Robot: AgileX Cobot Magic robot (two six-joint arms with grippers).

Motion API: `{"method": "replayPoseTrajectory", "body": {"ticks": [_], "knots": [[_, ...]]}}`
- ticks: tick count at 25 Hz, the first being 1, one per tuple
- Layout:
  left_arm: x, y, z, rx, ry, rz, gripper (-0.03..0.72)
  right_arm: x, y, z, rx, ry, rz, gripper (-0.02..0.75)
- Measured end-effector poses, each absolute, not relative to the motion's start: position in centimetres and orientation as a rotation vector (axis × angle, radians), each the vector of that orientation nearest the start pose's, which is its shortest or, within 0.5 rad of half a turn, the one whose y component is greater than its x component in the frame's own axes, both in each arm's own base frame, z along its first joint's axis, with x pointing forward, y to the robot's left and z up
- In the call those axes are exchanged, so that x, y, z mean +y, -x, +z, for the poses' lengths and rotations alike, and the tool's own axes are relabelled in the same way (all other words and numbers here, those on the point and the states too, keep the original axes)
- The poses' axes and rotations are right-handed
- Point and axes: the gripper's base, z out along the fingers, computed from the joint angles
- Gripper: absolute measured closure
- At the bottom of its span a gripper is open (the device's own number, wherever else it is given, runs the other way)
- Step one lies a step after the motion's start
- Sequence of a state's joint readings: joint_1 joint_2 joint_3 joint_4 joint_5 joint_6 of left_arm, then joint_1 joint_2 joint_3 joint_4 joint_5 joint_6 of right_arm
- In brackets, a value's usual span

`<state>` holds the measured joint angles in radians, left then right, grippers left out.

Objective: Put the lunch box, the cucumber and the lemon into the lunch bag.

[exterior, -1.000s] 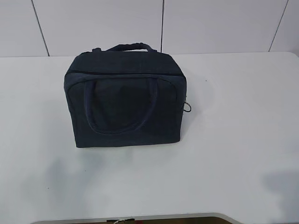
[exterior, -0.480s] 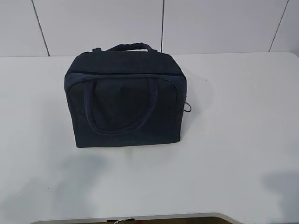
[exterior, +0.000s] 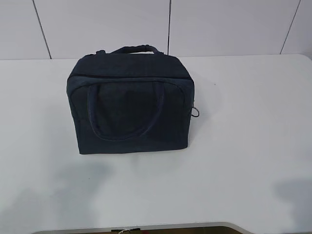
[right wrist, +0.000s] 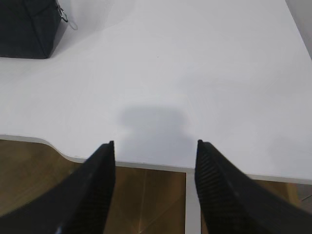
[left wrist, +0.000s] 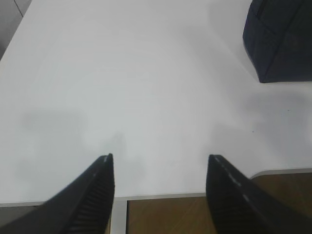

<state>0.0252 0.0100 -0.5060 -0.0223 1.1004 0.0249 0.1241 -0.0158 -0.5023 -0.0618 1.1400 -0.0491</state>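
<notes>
Exterior view: the lunch bag (exterior: 130, 105), dark navy and boxy, is seen upright on the white table (exterior: 243, 146), left of centre and toward the far edge. One looped handle (exterior: 124, 114) lies flat against the near face; the other (exterior: 134, 48) stands above the top. The zipper line along the top appears closed, and a silver ring pull (exterior: 195, 112) hangs at the right side.

Left wrist view: the left gripper (left wrist: 161, 165) is held above the near table edge, jaws spread and nothing between them. A corner of the bag is seen at upper right.

Right wrist view: the right gripper (right wrist: 155, 148) is likewise spread and unloaded over the table edge. The bag corner and ring pull are seen at upper left.
</notes>
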Motion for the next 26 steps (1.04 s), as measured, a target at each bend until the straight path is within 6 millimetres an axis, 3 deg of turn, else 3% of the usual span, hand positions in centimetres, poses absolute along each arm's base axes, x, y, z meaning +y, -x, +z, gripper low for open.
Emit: {"method": "replayPoseTrajectory", "body": {"ticks": [26], "knots": [[-0.2,0.55,27.54,2.089,-0.001,0.003,0.257,-0.64,1.04,27.16,2.097,0.176,-0.03,0.31]]}}
